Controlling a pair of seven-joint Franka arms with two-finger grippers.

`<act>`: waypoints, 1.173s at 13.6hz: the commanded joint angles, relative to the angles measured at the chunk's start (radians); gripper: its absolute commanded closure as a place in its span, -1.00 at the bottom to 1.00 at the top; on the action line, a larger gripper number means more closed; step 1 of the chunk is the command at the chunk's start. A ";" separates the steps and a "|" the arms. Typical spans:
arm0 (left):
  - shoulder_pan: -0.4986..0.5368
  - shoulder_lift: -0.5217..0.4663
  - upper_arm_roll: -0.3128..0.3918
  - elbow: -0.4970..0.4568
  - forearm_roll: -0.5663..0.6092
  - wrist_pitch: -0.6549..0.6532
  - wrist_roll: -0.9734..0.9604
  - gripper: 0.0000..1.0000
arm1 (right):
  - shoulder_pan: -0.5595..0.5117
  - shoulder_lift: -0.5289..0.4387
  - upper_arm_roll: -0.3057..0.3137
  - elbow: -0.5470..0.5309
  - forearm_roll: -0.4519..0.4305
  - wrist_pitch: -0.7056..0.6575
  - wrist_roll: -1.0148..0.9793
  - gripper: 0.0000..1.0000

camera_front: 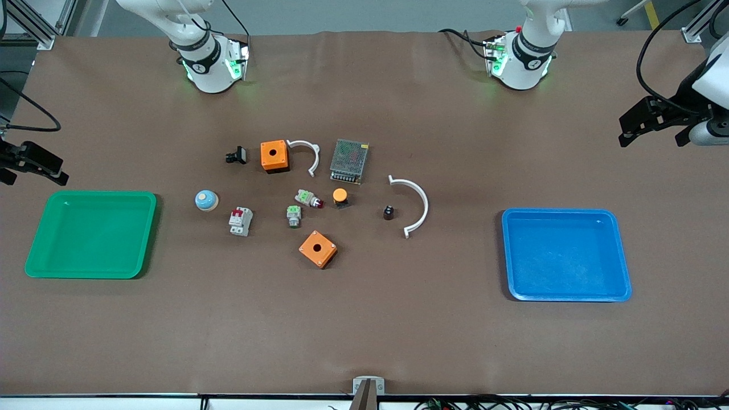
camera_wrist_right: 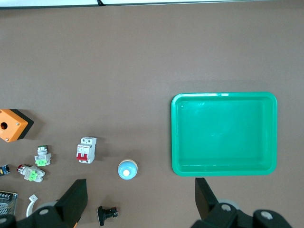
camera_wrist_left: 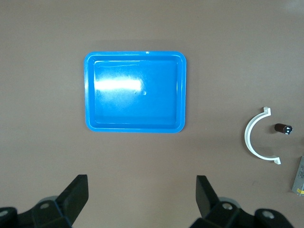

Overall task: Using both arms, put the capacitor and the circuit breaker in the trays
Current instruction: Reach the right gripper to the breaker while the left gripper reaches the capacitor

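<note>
The capacitor [camera_front: 388,212], a tiny black cylinder, lies on the table inside the curve of a white clip [camera_front: 418,205]; it also shows in the left wrist view [camera_wrist_left: 282,128]. The circuit breaker [camera_front: 240,221], a light grey block with red levers, lies beside a blue dome button [camera_front: 205,200]; it also shows in the right wrist view [camera_wrist_right: 86,149]. My left gripper [camera_front: 652,136] hangs open and empty high over the left arm's end of the table [camera_wrist_left: 141,194]. My right gripper [camera_front: 34,177] hangs open and empty high over the right arm's end [camera_wrist_right: 140,197].
A blue tray [camera_front: 623,285] lies toward the left arm's end, a green tray [camera_front: 145,250] toward the right arm's end. Between them lie two orange boxes [camera_front: 274,156] [camera_front: 318,249], a metal power supply [camera_front: 348,161], an orange-capped button [camera_front: 340,197], green-topped parts [camera_front: 293,216] and a black clip part [camera_front: 236,155].
</note>
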 commanded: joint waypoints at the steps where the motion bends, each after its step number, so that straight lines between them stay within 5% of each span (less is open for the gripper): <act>1: 0.016 0.021 -0.010 0.027 0.003 -0.013 0.020 -1.00 | 0.002 0.007 0.001 0.020 -0.006 -0.015 0.000 -1.00; 9: 0.004 0.062 -0.017 0.018 0.003 -0.014 0.003 -1.00 | 0.003 0.008 0.001 0.009 -0.011 -0.024 -0.010 -1.00; 16: -0.025 0.180 -0.133 -0.039 0.009 0.093 -0.218 -1.00 | 0.126 0.063 0.002 -0.032 -0.011 -0.082 0.095 -1.00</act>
